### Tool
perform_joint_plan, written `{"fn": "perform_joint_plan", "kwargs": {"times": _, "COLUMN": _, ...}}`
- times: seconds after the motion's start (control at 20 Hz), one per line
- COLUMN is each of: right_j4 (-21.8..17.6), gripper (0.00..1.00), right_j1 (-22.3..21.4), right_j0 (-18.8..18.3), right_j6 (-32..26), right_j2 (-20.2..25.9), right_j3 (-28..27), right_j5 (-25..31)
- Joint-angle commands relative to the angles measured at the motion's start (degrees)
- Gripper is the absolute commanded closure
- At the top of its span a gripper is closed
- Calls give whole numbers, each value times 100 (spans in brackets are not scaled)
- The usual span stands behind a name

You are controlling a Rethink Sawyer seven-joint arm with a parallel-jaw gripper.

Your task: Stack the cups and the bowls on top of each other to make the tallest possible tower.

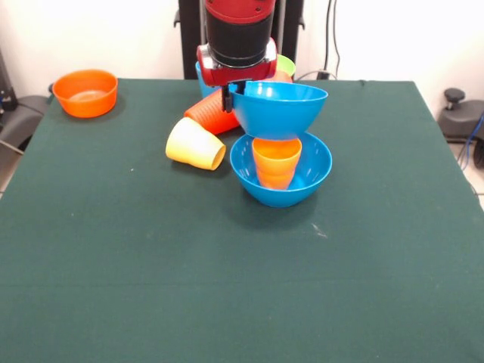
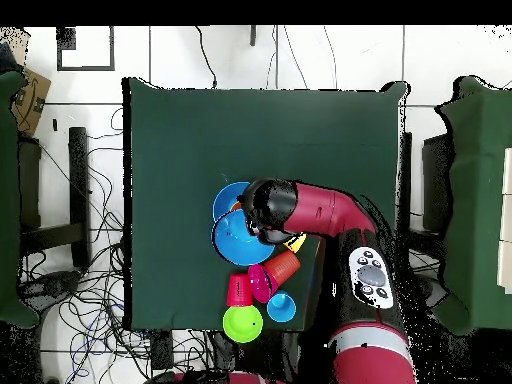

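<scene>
My gripper (image 1: 233,95) is shut on the left rim of a large blue bowl (image 1: 281,110), upright and slightly tilted. That bowl's base meets the top of stacked orange cups (image 1: 276,162), which stand inside a second blue bowl (image 1: 281,180) on the table. I cannot tell whether it rests there or hovers just above. From overhead the held bowl (image 2: 238,240) overlaps the lower bowl (image 2: 226,200), and the gripper (image 2: 262,232) is at its edge. A pale yellow cup (image 1: 195,144) and an orange-red cup (image 1: 213,113) lie on their sides to the left.
An orange bowl (image 1: 85,92) stands at the far left corner. Behind the arm are a lime-green bowl (image 1: 286,65) and a light blue cup (image 1: 203,79). Overhead, a red cup (image 2: 238,290), pink cup (image 2: 260,281), light blue cup (image 2: 281,306) and lime bowl (image 2: 242,323) cluster near the table edge.
</scene>
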Motion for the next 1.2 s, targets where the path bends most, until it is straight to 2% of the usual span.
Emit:
{"fn": "perform_joint_plan", "kwargs": {"times": 0.05, "right_j4": 165, "gripper": 100, "right_j1": 181, "right_j0": 59, "right_j6": 1158, "right_j2": 185, "right_j3": 237, "right_j5": -444}}
{"fn": "perform_joint_plan", "kwargs": {"times": 0.25, "right_j4": 218, "gripper": 100, "right_j1": 143, "right_j0": 107, "right_j6": 1219, "right_j2": 177, "right_j3": 220, "right_j5": -352}}
{"fn": "perform_joint_plan", "kwargs": {"times": 0.55, "right_j4": 202, "gripper": 100, "right_j1": 98, "right_j0": 272, "right_j6": 1200, "right_j2": 67, "right_j3": -83, "right_j5": 334}}
{"fn": "perform_joint_plan", "kwargs": {"times": 0.7, "right_j4": 190, "gripper": 100, "right_j1": 124, "right_j0": 325, "right_j6": 1171, "right_j2": 43, "right_j3": -234, "right_j5": 484}}
{"fn": "perform_joint_plan", "kwargs": {"times": 1.2, "right_j4": 211, "gripper": 100, "right_j1": 600, "right_j0": 462, "right_j6": 1256, "right_j2": -72, "right_j3": -820, "right_j5": 993}}
